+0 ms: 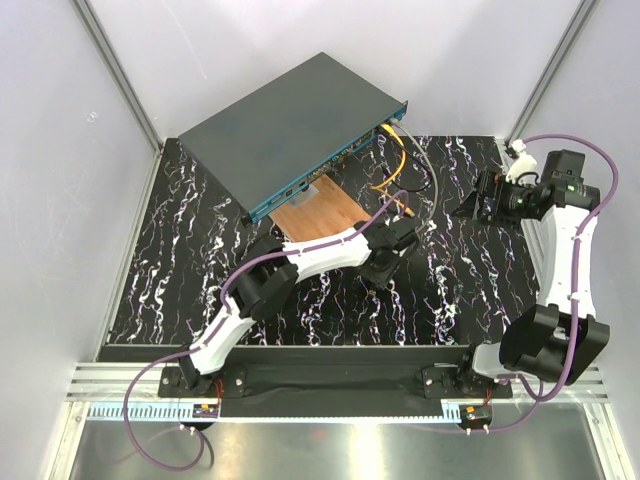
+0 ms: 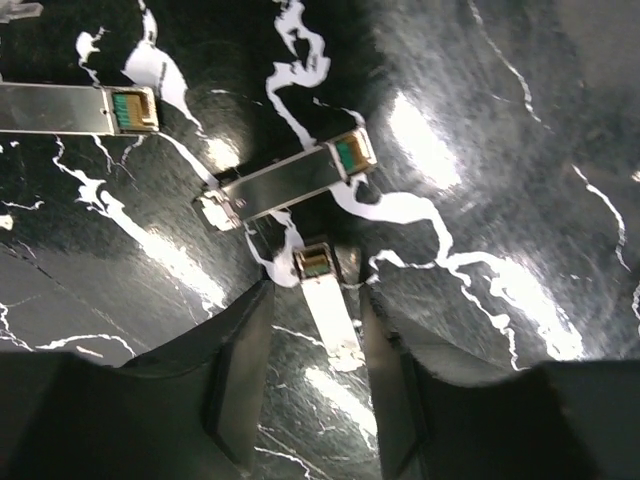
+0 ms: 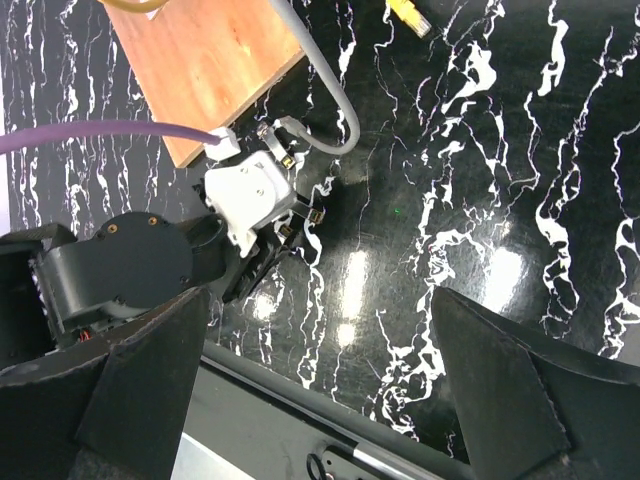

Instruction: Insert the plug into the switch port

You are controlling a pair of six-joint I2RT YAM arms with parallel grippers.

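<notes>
Three silver metal plugs with green-gold ends lie on the black marbled table (image 1: pixel 460 290). One plug (image 2: pixel 328 312) lies between the fingers of my left gripper (image 2: pixel 315 300), which is open and low over it, with a gap on each side. A second plug (image 2: pixel 290 180) lies just beyond it and a third (image 2: pixel 75 108) at the far left. The switch (image 1: pixel 290 125) stands at the back; the ports (image 1: pixel 300 186) line its teal front face. My left gripper (image 1: pixel 385 265) is well in front of it. My right gripper (image 1: pixel 464 209) (image 3: pixel 320 300) is wide open and empty, held high.
A copper-brown plate (image 1: pixel 318 210) (image 3: pixel 200 70) lies before the switch. A yellow cable (image 1: pixel 398 160) and a grey cable (image 1: pixel 425 165) (image 3: pixel 335 100) run from the ports onto the table. A yellow connector (image 3: pixel 408 15) lies loose. The left arm's head (image 3: pixel 250 200) shows in the right wrist view.
</notes>
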